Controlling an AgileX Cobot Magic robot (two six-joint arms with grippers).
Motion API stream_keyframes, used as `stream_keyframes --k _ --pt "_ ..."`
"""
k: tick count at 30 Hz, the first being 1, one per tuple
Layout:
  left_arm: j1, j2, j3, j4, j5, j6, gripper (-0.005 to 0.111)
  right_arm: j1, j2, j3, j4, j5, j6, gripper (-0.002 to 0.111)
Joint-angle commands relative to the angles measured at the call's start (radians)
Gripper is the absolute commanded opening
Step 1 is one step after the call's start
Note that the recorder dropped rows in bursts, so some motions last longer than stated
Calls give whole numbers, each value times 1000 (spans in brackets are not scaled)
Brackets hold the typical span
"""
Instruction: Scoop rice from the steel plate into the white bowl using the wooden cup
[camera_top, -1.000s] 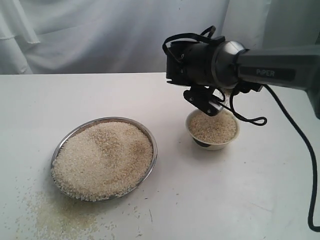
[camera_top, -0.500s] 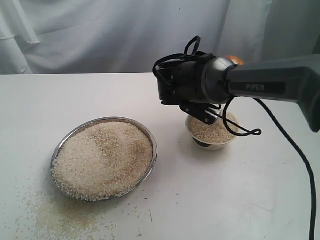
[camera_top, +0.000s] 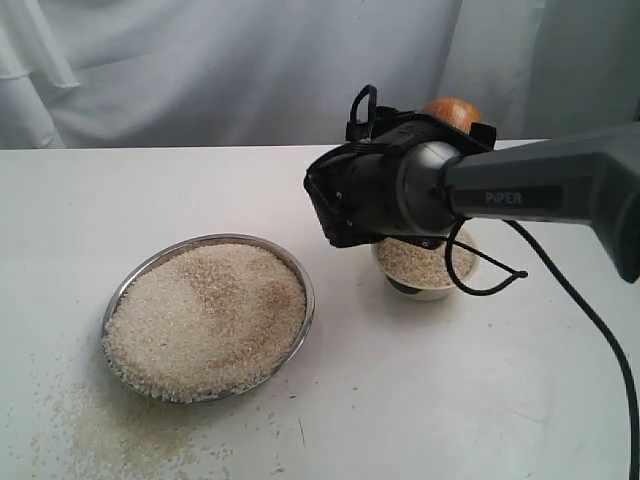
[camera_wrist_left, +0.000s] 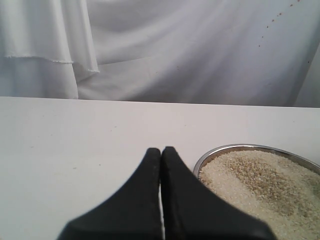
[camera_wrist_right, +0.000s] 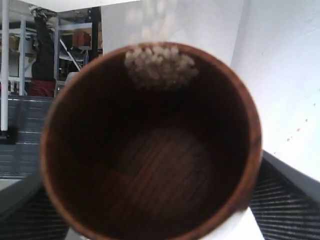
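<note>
Right gripper (camera_wrist_right: 160, 210) clamps the small barrel-shaped cup of glossy reddish-brown wood (camera_top: 452, 112) between its ribbed pads (camera_wrist_right: 290, 200). It carries the cup tipped above the small cream-white bowl with the flared rim (camera_top: 440, 291), which stands right of the worktop's middle, nearer the far edge. The right wrist view looks straight into the cup's dark inside, which is bare except for a small clump of grains (camera_wrist_right: 159, 67) clinging at the lip. I judge the tilt is meant to drop the last of a load into the bowl, which already holds a good layer of grain (camera_top: 425, 262). The left gripper (camera_wrist_left: 161, 200) has its jaws pressed together on nothing and waits well above the table, just beside the rim of the wide, shallow plate of shiny silver metal (camera_wrist_left: 225, 150), seemingly parked out of the way. That plate (camera_top: 311, 300) lies toward the near left of the worktop, well apart from the bowl, heaped with pale beige uncooked rice (camera_top: 205, 315). Loose grains (camera_top: 90, 430) are scattered toward the near left corner, presumably spill from scooping. The white tabletop (camera_top: 520, 380) is matte, and a black cable (camera_top: 600, 330) trails along its right edge. White cloth (camera_top: 200, 70) hangs behind the far edge, and the right wrist view catches blurred shelving (camera_wrist_right: 75, 50) beyond.
</note>
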Motion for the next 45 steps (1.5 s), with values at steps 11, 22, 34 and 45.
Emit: stream_keyframes --k 11,22,34,45 --pt "-4 -4 5 0 -6 1 0 60 -11 60 -154 9 17 0" --pt "-4 -4 5 0 -6 1 0 203 12 -90 -38 -294 -189 0" --pt "-4 -4 5 0 -6 1 0 216 107 -184 24 -415 -167 0" --pt "-4 -4 5 0 -6 1 0 232 119 -184 175 -535 -137 0"
